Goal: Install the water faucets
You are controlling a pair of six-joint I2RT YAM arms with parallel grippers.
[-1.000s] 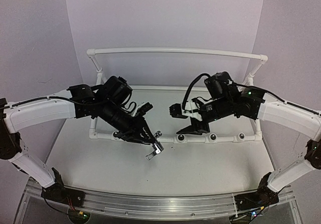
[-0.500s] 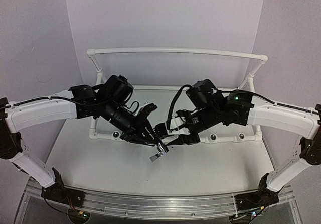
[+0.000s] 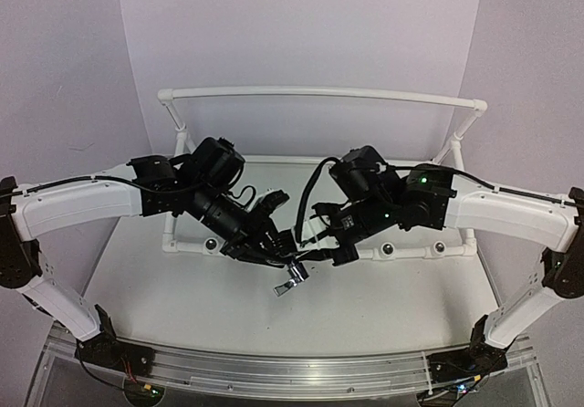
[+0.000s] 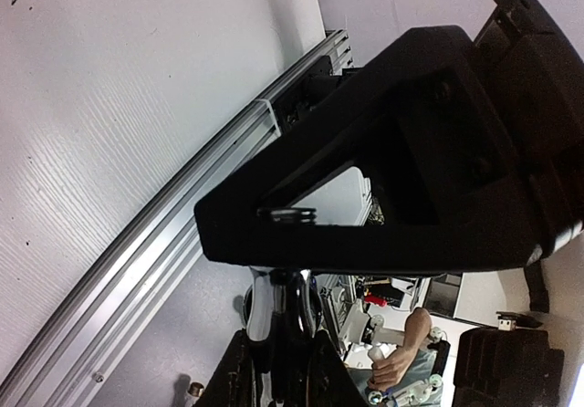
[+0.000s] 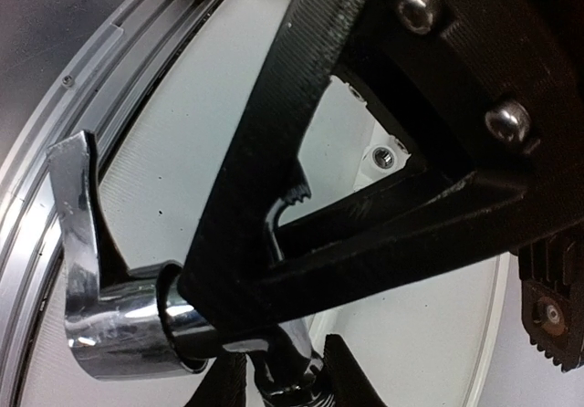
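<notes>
One water faucet [image 3: 288, 279], small and chrome, hangs well above the white table in front of the pipe frame [image 3: 401, 253]. My left gripper [image 3: 279, 259] is shut on it from the left. My right gripper [image 3: 307, 254] meets it from the right, its jaws closing on the stem. In the left wrist view the faucet's shiny body [image 4: 260, 311] stands between my left gripper's [image 4: 278, 375] black fingers, with the right gripper's body [image 4: 411, 179] looming above. In the right wrist view the faucet [image 5: 119, 329] and its lever sit at lower left, the stem between my right gripper's [image 5: 285, 381] fingers.
The white pipe frame's front bar has round dark sockets [image 3: 387, 248] facing the arms, and a high back rail [image 3: 319, 92] spans the rear. An aluminium rail [image 3: 274, 370] runs along the table's near edge. Lilac walls close the scene.
The right arm swung left from the frame's front bar to the faucet and its jaws began closing around the stem. The left gripper kept hold and shifted slightly right.
</notes>
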